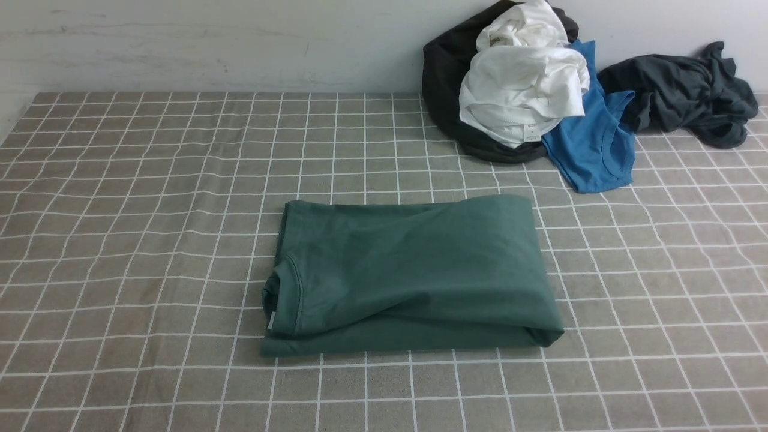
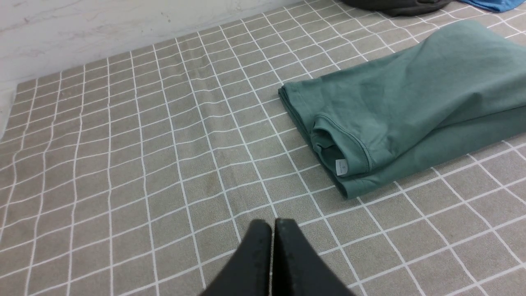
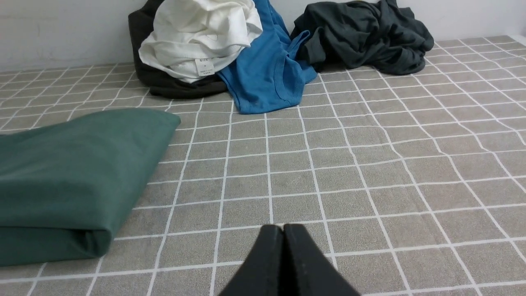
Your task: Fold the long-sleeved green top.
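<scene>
Green top (image 1: 414,276) lies folded into a neat rectangle at center of front view, collar at its left end, w/ left claw (image 2: 273,224) & right claw (image 3: 283,228) both closed, empty, clear of it; folding looks done, so next probably just a check.

The folded top (image 1: 414,276) lies on the checked tablecloth (image 1: 120,240) at mid-table, its collar (image 1: 279,300) at the left end. Far right against the wall (image 1: 240,42) sits a heap of clothes (image 1: 516,90), with another crumpled garment (image 1: 684,96) just right of it. My left gripper (image 2: 273,224) hangs near and left of the top, my right gripper (image 3: 283,230) near and right of it, both apart from it.
</scene>
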You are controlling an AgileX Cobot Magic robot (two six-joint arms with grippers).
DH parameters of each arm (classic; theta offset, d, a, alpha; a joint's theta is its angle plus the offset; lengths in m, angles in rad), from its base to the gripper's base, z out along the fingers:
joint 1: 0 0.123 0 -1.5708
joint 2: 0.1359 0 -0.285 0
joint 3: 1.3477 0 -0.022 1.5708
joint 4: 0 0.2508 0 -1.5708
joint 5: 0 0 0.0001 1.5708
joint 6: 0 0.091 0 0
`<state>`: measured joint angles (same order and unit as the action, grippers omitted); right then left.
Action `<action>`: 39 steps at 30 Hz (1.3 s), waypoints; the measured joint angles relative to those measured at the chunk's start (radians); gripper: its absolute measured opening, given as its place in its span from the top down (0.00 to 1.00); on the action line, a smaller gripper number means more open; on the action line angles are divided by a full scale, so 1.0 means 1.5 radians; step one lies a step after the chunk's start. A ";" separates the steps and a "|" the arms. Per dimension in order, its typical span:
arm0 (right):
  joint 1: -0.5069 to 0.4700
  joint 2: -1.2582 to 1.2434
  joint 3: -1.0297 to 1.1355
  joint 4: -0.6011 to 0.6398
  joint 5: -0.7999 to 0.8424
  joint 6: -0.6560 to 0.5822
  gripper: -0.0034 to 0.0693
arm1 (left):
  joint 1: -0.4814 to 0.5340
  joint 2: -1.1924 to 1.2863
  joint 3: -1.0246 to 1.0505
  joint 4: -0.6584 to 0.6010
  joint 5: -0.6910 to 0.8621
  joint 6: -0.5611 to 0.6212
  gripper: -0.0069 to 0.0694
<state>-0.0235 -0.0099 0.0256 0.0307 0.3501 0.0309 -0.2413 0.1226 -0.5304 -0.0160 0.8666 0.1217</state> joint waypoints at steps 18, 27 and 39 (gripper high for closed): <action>0.000 0.000 0.000 0.000 0.000 0.000 0.97 | 0.000 0.000 0.000 0.000 0.000 0.000 0.92; 0.000 0.000 0.000 0.000 0.000 0.000 0.97 | 0.000 0.000 0.000 0.000 0.000 0.000 0.92; 0.000 0.000 0.000 0.000 0.000 0.000 0.97 | 0.000 0.000 0.022 0.011 -0.037 0.000 0.92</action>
<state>-0.0235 -0.0099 0.0256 0.0310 0.3503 0.0309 -0.2413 0.1226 -0.4977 0.0000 0.8113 0.1217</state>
